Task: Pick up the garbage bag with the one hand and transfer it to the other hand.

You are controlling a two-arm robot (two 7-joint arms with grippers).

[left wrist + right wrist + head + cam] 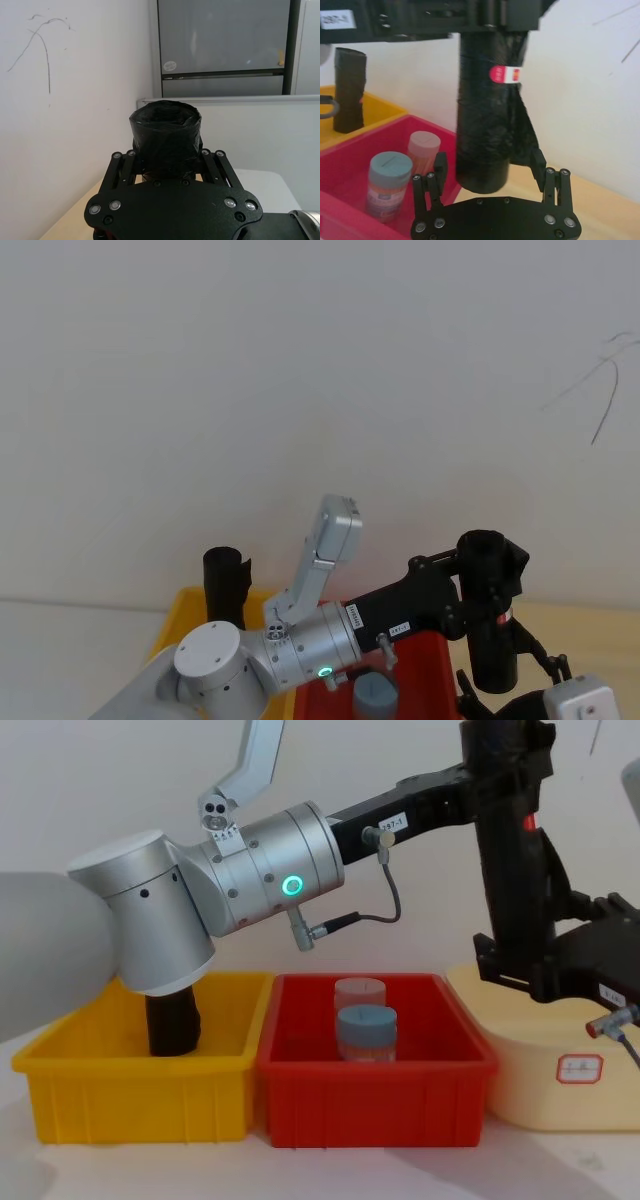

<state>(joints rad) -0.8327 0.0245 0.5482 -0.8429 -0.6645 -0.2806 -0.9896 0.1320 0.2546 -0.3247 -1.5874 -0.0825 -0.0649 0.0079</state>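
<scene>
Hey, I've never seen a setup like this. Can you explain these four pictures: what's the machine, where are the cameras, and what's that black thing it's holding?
This is a robot with two arms, each ending in a two-finger tool. One picture looks down from its head, one looks across from its chest, and one comes from each wrist. The left tool, on the arm with the green ring, is shut on the garbage bag, a tall black roll with a small red mark, and holds it upright in the air. The right tool is open around the roll's lower end, not gripping it yet. Below stand a yellow bin holding a second black roll and a red bin with two jars.
</scene>
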